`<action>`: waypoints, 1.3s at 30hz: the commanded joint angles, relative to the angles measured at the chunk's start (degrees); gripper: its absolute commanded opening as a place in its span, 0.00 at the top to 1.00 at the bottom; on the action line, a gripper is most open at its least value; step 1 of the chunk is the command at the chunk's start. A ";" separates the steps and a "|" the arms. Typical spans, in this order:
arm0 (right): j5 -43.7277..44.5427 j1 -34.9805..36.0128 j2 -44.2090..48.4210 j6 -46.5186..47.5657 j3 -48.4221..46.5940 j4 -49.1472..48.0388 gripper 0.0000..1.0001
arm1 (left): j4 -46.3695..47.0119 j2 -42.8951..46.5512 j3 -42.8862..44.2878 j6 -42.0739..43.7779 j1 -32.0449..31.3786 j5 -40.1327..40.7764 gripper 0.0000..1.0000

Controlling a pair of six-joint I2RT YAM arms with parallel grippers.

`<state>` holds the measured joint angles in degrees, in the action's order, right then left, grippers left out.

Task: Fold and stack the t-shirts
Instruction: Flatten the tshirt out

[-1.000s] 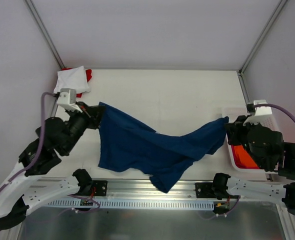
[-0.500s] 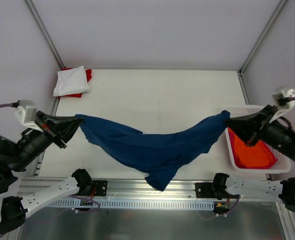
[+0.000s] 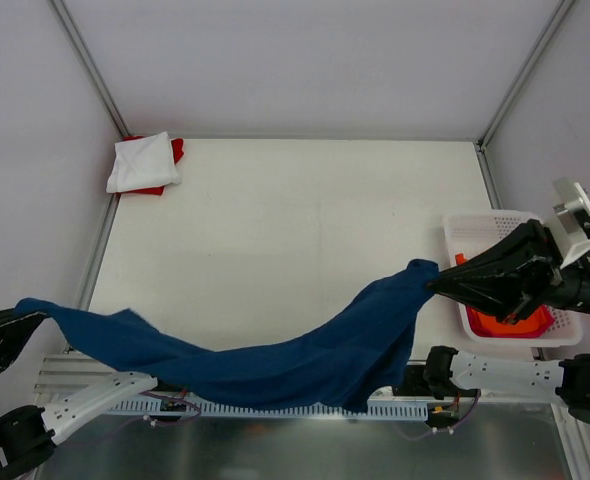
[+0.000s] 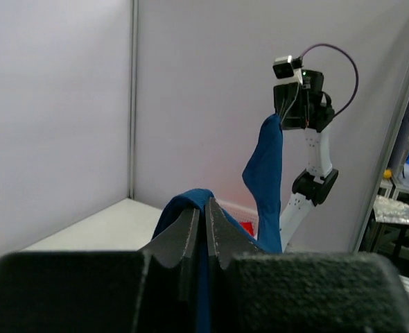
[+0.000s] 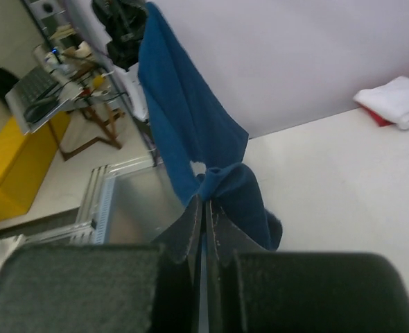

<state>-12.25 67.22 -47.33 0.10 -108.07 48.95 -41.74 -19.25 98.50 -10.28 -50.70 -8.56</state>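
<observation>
Navy t-shirt (image 3: 275,358) hangs stretched between my left gripper (image 4: 206,205) and right gripper (image 3: 436,285), each clamped tight on one end, its middle sagging below them, so I aim to carry both forward evenly over the table (image 3: 295,220) before lowering.

Left gripper (image 3: 17,318) out at the far left edge, right gripper (image 3: 435,285) on the right pointing leftward, well apart — both jaws pinched tight on the navy t-shirt (image 3: 275,358).
</observation>
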 commanded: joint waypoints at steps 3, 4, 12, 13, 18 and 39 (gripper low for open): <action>-10.52 -0.07 -6.79 -0.63 -10.28 -10.22 1.00 | 1.39 6.30 -9.44 -2.28 0.25 2.39 1.00; -7.99 -0.16 -9.51 0.42 -15.19 -7.14 1.00 | 1.31 7.63 -13.38 -2.28 0.60 6.84 1.00; 13.02 -0.07 -15.97 11.14 -26.69 3.44 1.00 | 0.52 18.88 -30.71 -2.11 0.60 23.93 1.00; 14.43 -0.07 -15.25 11.41 -25.10 3.09 1.00 | 0.08 18.89 -31.43 -2.11 0.60 24.98 1.00; 16.90 -0.16 -12.44 10.89 -21.92 3.87 1.00 | -4.31 25.47 -31.18 -3.34 0.69 41.46 1.00; 20.61 -0.07 -3.91 11.15 -12.78 6.33 1.00 | -11.09 26.02 -29.51 -3.96 0.78 49.44 1.00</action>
<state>8.36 67.22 -52.99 10.15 -120.84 57.47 -53.10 -0.25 68.53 -14.15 -50.52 43.31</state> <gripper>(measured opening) 0.015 0.018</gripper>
